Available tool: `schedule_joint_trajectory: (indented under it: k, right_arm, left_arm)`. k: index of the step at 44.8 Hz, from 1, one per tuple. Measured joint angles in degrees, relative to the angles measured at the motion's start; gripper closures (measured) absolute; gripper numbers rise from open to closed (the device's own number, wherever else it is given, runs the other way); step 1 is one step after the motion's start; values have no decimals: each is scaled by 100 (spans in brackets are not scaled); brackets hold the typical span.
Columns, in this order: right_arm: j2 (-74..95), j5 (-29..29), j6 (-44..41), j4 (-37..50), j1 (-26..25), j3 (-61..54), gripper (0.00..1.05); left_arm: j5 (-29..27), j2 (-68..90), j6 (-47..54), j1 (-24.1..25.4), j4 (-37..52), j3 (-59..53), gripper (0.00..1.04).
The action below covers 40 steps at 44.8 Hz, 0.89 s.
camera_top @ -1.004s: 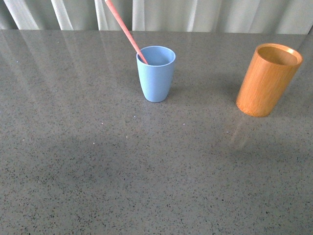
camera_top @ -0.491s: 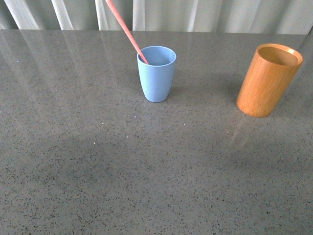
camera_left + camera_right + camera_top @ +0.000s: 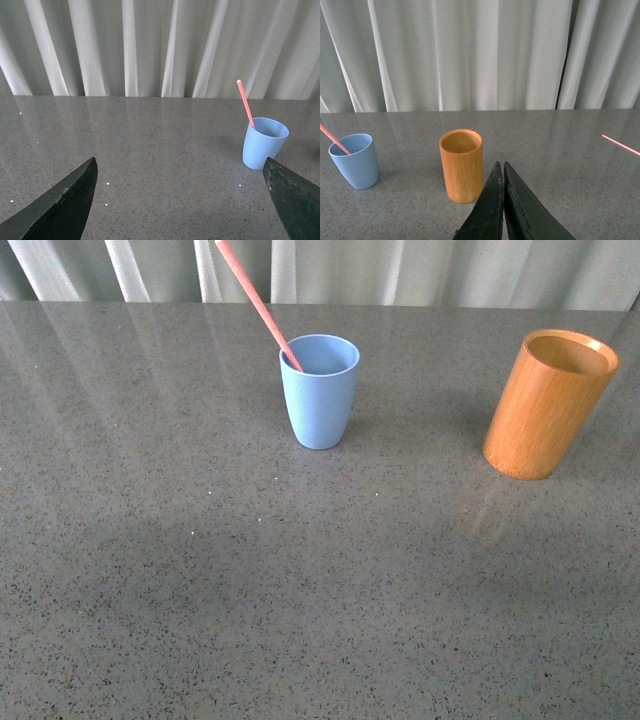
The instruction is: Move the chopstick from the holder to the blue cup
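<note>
The light blue cup (image 3: 319, 390) stands upright at the back middle of the table, and the pink-red chopstick (image 3: 258, 305) leans in it, its top tilted left. To the right stands the orange-brown holder (image 3: 548, 403), its inside empty as far as it shows. Neither arm appears in the front view. In the left wrist view my left gripper (image 3: 180, 200) is open and empty, well short of the blue cup (image 3: 264, 145) and chopstick (image 3: 245, 102). My right gripper (image 3: 500, 165) is shut on nothing, just in front of the holder (image 3: 461, 167), with the blue cup (image 3: 354, 161) off to one side.
A second thin pink stick (image 3: 621, 145) lies flat on the grey speckled table (image 3: 300, 590), on the side of the holder away from the blue cup. White curtains (image 3: 150, 45) hang behind the table's far edge.
</note>
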Motion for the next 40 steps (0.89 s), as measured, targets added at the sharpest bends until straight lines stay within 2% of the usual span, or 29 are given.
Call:
schedule_joint_trajectory:
  k: [7, 11, 19, 29, 34, 40]
  right_arm:
    - [-308, 0, 2, -310, 0, 0, 104]
    - [-1027, -2, 2, -1224, 0, 2, 104]
    - [-1246, 2, 2, -1285, 0, 2, 104]
    - [-1246, 0, 2, -1285, 0, 2, 70]
    - [-1246, 2, 2, -1285, 0, 2, 51]
    - [-1246, 0, 2, -1285, 0, 2, 23]
  left_arm:
    - [0, 0, 2, 0, 0, 0, 7]
    - [0, 0, 2, 0, 0, 0, 7]
    - [0, -4, 2, 0, 0, 0, 7]
    - [-2, -4, 2, 0, 0, 0, 7]
    - [0, -4, 2, 0, 0, 0, 7]
    - [0, -4, 2, 0, 0, 0, 7]
